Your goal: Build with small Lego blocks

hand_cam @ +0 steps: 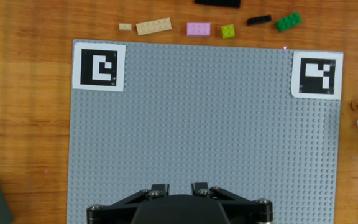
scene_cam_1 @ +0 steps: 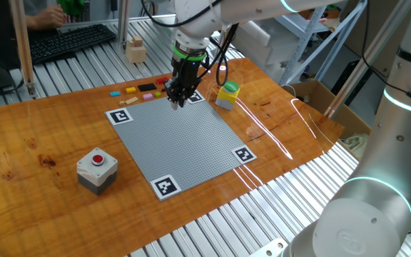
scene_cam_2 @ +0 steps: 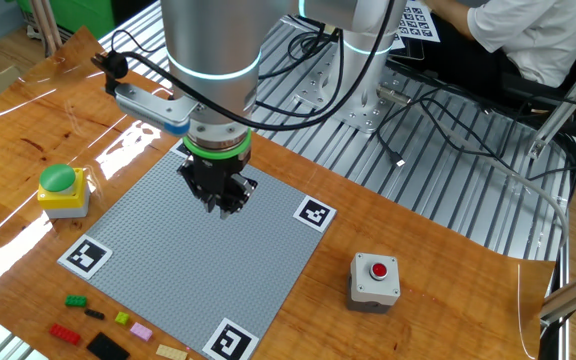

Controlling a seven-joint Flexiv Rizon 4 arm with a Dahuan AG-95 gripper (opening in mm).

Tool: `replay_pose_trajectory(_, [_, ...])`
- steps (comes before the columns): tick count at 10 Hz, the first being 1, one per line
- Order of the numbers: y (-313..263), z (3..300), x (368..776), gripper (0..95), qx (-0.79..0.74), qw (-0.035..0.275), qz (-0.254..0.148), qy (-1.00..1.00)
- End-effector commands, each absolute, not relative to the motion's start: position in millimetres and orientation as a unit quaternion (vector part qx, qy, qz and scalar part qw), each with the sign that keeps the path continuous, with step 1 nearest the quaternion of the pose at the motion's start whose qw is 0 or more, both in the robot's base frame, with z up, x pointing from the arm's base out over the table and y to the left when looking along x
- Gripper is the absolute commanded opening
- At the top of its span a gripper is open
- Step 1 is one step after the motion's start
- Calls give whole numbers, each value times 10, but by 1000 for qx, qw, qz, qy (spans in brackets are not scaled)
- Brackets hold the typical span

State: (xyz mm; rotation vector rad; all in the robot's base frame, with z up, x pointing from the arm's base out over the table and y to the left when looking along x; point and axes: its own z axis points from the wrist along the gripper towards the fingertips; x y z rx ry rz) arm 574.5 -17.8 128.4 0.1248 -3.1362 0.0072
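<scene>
Small Lego blocks lie in a row on the wood just past the far edge of the grey studded plate (hand_cam: 204, 124). The hand view shows a small tan block (hand_cam: 125, 27), a long tan one (hand_cam: 154, 26), a pink one (hand_cam: 198, 28), a yellow-green one (hand_cam: 228, 31), a black one (hand_cam: 259, 20) and a green one (hand_cam: 288, 22). The same blocks show in the other fixed view, with a red one (scene_cam_2: 65, 333). My gripper (hand_cam: 179, 186) hovers over the plate (scene_cam_1: 179, 102) (scene_cam_2: 218, 206), away from the blocks. Its jaws stand slightly apart with nothing between them.
A grey box with a red button (scene_cam_1: 97, 170) (scene_cam_2: 374, 280) stands on the wood beside the plate. A yellow box with a green cap (scene_cam_1: 227, 94) (scene_cam_2: 63, 190) stands near the plate's corner. A pale wooden block (scene_cam_1: 135, 50) sits on the metal slats behind. Black-and-white markers (hand_cam: 99, 67) sit at the plate's corners.
</scene>
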Motion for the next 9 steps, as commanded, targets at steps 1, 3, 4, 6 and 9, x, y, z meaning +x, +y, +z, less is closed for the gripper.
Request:
replay_pose_trajectory(1, [-179,1285,5742,190,43,0,4,-999])
replay_pose_trajectory(3, [-179,1285,5742,190,44,-5,3,-999])
replay_pose_trajectory(4, [-179,1285,5742,190,44,-6,4,-999])
replay_pose_trajectory(6, [-179,1285,5742,190,46,-5,5,-999])
replay_pose_trajectory(9, [-218,1241,5957,190,47,-5,0,-999])
